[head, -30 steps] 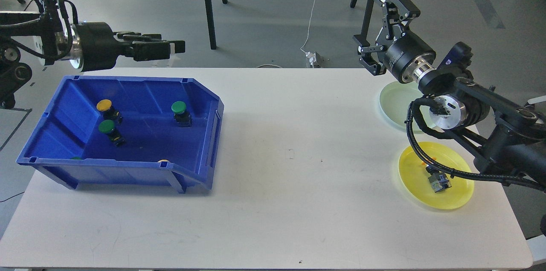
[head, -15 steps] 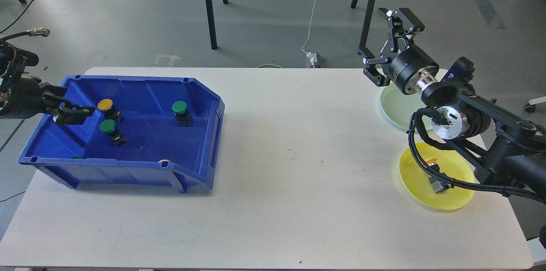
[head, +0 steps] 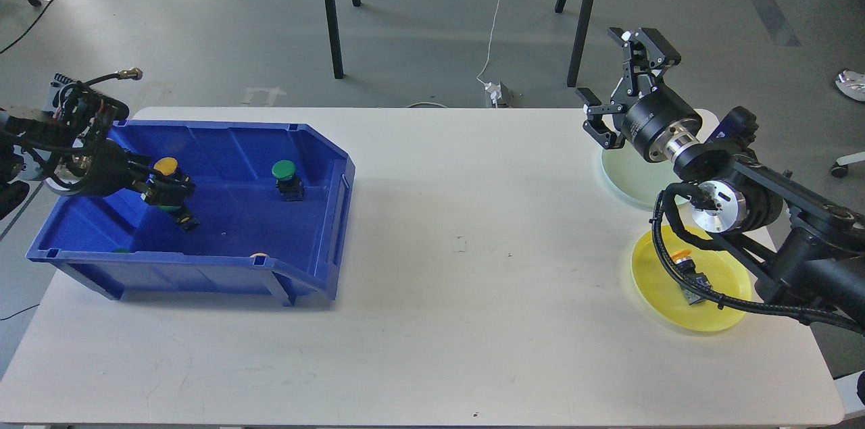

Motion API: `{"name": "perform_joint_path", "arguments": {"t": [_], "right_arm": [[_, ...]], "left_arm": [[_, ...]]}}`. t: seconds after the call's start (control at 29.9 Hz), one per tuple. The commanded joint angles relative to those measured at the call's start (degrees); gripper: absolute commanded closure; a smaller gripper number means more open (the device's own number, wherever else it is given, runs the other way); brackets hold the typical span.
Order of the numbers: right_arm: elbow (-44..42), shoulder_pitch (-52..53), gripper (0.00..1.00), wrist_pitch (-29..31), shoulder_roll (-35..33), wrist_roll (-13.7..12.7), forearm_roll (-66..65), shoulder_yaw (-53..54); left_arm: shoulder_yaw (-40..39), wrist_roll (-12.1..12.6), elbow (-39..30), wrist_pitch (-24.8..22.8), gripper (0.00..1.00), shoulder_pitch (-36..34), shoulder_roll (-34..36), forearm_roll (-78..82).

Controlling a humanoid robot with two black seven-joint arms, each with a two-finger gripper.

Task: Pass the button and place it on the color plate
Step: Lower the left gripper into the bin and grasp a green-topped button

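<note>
A blue bin (head: 336, 200) on the left of the table holds a green button (head: 284, 171), a yellow button (head: 165, 165) and another button whose black base (head: 187, 220) shows under my left gripper (head: 164, 191). My left gripper is down inside the bin right beside the yellow button; its fingers are dark and cannot be told apart. My right gripper (head: 625, 83) is open and empty, held above the table's far right edge. A pale green plate (head: 628, 172) and a yellow plate (head: 716, 311) lie at the right. An orange-capped button (head: 689, 268) lies on the yellow plate.
Two more button caps peek over the bin's near wall (head: 257, 255) (head: 120, 250). My right arm (head: 777, 213) and its cable cross above both plates. Black stand legs (head: 330, 10) rise behind the white table (head: 459, 294).
My left gripper swung from high behind the bin down into it, and now sits over the green button next to the yellow one. My right gripper drifted slightly right and down.
</note>
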Motion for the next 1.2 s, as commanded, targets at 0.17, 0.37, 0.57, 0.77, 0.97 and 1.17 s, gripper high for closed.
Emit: {"name": "perform_joint_path", "arguments": {"t": [0.17,0.37,0.57,0.77,0.97,1.17], "right_arm": [[0.0,0.0,0.01,0.0,0.1,0.0,0.1,0.2],[0.4,-0.1,0.01,0.0,0.1,0.0,0.1,0.2],[0.4,-0.2,0.01,0.0,0.1,0.0,0.1,0.2],[0.4,-0.5,0.01,0.0,0.1,0.0,0.1,0.2],[0.4,-0.6,0.01,0.0,0.1,0.0,0.1,0.2],[0.5,-1.0,0.01,0.1,0.0,0.0,0.1,0.2]], "left_arm": [[6.4,0.0,6.9,0.0,0.08,-2.0,-3.6,-0.6],[6.5,0.0,7.5,0.0,0.08,-2.0,-4.5,-0.8],[6.6,0.0,10.7,0.0,0.08,-2.0,-6.4,-1.0],[7.5,0.0,12.9,0.0,0.09,-2.0,-7.7,-1.0],[8.1,0.0,13.7,0.0,0.1,-2.0,-8.2,-1.1],[8.3,0.0,15.7,0.0,0.12,-1.7,-9.8,-1.2]]}}
